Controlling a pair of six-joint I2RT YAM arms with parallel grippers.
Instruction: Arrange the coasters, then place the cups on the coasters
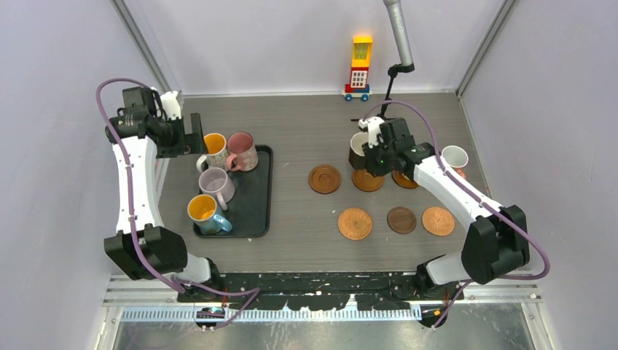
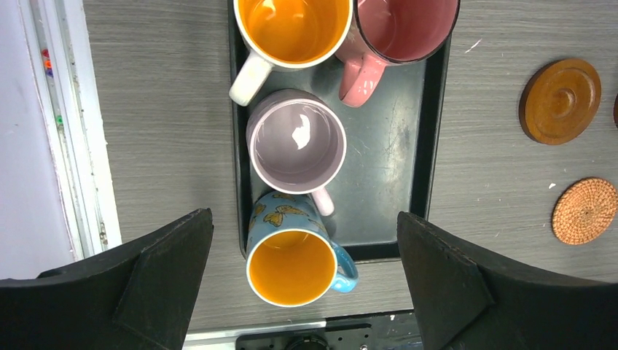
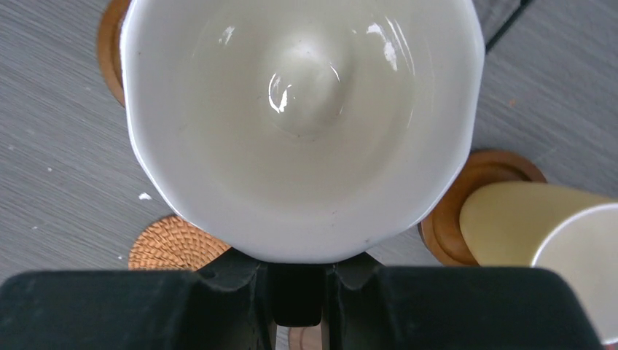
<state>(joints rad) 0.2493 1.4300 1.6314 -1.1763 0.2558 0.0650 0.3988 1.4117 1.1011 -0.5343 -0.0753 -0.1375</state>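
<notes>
The black mug, glossy white inside, is pinched at its handle by the right end effector, whose fingers are closed tight on the mug's handle. It is over the far right part of the desk, at the far edge of a brown coaster; whether its base touches that coaster cannot be told. Just to the right lies a second brown coaster, and on it stands the yellow mug. To the left lies a rimmed coaster. Nearer the arms, a woven coaster, a dark coaster and a second woven coaster form a row. On the left, a black tray holds the blue mug with butterflies and an orange inside, the lilac mug, the white mug with an orange inside, and the pink mug. The left end effector hangs above the tray's far left corner, spread fully wide and holding nothing.
</notes>
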